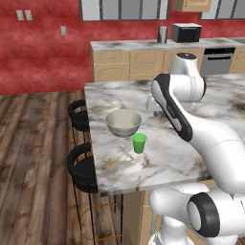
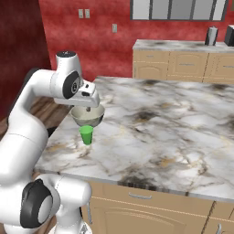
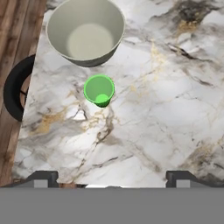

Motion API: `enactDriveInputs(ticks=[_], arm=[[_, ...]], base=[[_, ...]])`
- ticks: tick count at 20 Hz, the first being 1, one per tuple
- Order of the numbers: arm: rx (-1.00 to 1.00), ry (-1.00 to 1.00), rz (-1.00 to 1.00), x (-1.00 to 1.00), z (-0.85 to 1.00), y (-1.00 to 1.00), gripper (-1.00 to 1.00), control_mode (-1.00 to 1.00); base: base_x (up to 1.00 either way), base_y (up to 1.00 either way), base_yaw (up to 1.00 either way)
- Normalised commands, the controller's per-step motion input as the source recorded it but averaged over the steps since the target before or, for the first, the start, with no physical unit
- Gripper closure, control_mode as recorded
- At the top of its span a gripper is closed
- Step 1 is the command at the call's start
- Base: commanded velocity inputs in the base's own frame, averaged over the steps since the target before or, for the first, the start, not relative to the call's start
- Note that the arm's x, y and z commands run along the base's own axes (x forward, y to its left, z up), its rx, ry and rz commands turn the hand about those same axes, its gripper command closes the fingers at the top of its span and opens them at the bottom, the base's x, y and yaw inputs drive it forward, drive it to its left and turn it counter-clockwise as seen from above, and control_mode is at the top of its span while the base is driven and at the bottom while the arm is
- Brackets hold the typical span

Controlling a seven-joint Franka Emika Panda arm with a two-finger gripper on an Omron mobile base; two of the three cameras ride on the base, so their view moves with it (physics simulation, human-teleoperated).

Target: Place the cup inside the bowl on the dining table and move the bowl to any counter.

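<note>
Even, diffuse light fills the rendered kitchen, bright across all three views with no visible lamp and no harsh glare. The marble table (image 1: pixel 158 158) shows only a soft sheen. The bowl (image 3: pixel 85 31) throws a faint shadow on the slab beneath it, and its pale inside is shaded toward one wall; the cup (image 3: pixel 99 90) casts almost none. The red wall (image 1: pixel 43 52) looks mottled and slightly darker toward the floor. Edges are soft and somewhat pixelated throughout, with coarse textures on the wooden floor (image 1: pixel 33 153). No lens distortion bends the table's straight edges, and focus is uniform from near to far.
</note>
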Motion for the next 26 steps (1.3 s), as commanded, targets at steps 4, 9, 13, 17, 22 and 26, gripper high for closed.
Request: enactDriveInputs(ticks=[4,9,13,17,22,26], arm=[[0.00,0.00,0.00,0.21,0.00,0.00,-1.00,-1.00],[0.00,0.00,0.00,0.27,-0.06,0.00,-1.00,-1.00],[0.00,0.00,0.00,0.25,-0.08,0.00,-1.00,-1.00],[0.07,0.00,0.00,0.25,-0.21,0.00,-1.00,-1.00],[0.10,0.00,0.00,0.18,-0.16,0.00,-1.00,-1.00],[0.02,0.00,0.00,0.11,-0.12,0.00,-1.00,-1.00]], base=[[0.00,0.00,0.00],[0.00,0.00,0.00],[0.00,0.00,0.00],[0.00,0.00,0.00],[0.00,0.00,0.00],[0.00,0.00,0.00]])
